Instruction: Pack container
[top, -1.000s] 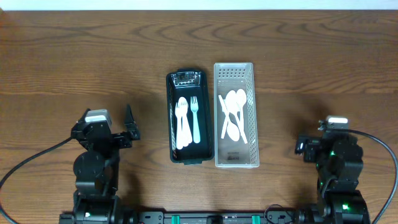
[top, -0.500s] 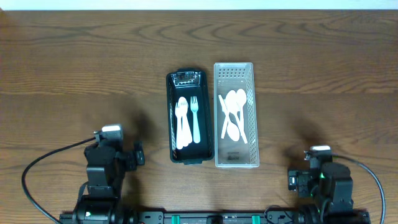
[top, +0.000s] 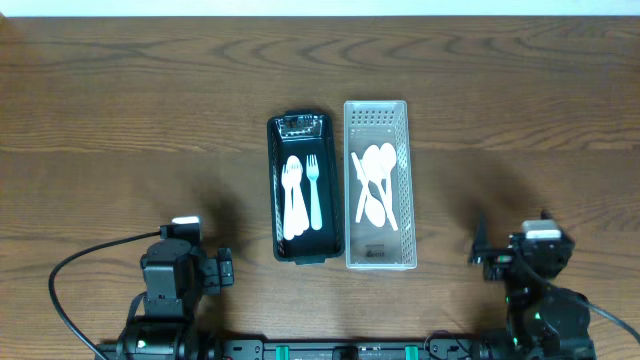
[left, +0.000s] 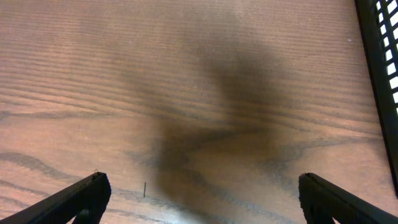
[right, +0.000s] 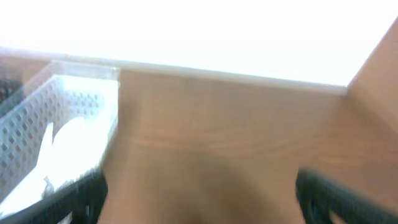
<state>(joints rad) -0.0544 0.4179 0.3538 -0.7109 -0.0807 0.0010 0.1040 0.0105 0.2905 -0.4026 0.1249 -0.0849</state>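
Observation:
A black container (top: 275, 150) stands at the table's middle with white plastic forks (top: 303, 195) lying in it. Beside it on the right, a white perforated basket (top: 407, 150) holds several white spoons (top: 377, 185). My left gripper (top: 222, 268) is open and empty near the front edge, left of the black container; in the left wrist view (left: 199, 193) its fingers are spread over bare wood, with the black container's wall (left: 380, 68) at the right. My right gripper (top: 480, 248) is open and empty, right of the basket. The blurred right wrist view (right: 199, 193) shows the basket (right: 81, 106) at the left.
The wooden table (top: 130, 110) spreads around both containers. Cables (top: 70, 275) run from the arm bases along the front edge. A bright white strip (right: 199, 31) lies beyond the table's far edge.
The left arm has drawn back toward the front edge. The left gripper moved down and now sits low. The right arm dipped, then came up a little and turned toward the table's far edge.

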